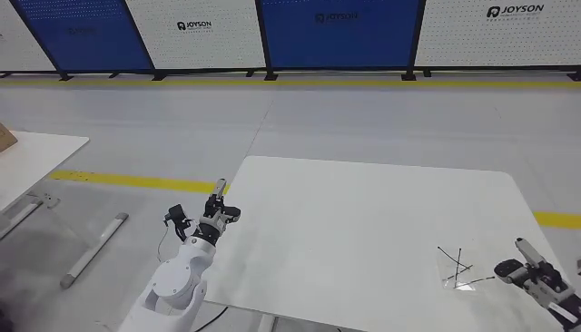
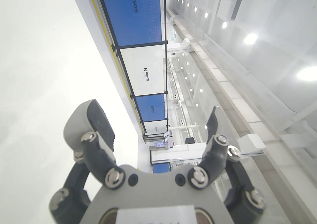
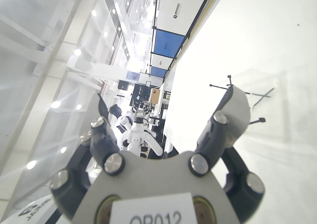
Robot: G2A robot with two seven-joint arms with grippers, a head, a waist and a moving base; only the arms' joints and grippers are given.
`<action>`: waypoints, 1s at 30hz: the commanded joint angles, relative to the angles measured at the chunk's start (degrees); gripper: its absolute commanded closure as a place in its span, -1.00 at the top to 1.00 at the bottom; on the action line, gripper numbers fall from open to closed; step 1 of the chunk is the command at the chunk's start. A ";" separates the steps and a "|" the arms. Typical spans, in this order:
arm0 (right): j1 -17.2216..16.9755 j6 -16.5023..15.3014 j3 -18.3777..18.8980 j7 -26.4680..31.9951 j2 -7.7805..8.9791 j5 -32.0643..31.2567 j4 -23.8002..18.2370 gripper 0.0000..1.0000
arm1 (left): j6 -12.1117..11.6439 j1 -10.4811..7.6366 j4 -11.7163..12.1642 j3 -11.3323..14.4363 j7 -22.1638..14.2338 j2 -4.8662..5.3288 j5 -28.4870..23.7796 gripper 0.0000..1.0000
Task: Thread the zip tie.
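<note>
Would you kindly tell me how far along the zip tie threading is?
Done: nothing that shows. The zip ties lie loose and crossed on the table, and none looks looped. In hand: nothing. The right gripper is open and empty beside the ties, and the left gripper is open at the opposite table edge. Left: pick one up and feed its tail through its head.
</note>
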 commanded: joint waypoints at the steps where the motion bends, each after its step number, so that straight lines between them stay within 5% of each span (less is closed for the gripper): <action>1: 0.00 0.00 0.00 0.02 0.00 -0.01 0.00 1.00 | 0.00 0.00 0.00 0.00 0.00 0.00 0.00 1.00; 10: -0.02 -0.37 0.28 0.45 0.04 0.17 -0.04 1.00 | 0.00 0.00 0.00 0.00 0.00 0.00 0.00 1.00; 17: 0.51 -2.49 4.79 8.13 1.15 0.85 4.51 1.00 | 0.00 0.00 0.00 0.00 0.00 0.00 0.00 1.00; 25: 5.87 1.61 1.72 8.72 1.96 -5.82 9.95 1.00 | 0.00 0.00 0.00 0.00 0.00 0.00 0.00 1.00; 30: 6.01 1.64 1.60 8.69 1.97 -5.94 10.04 1.00 | 0.00 0.00 0.00 0.00 0.00 0.00 0.00 1.00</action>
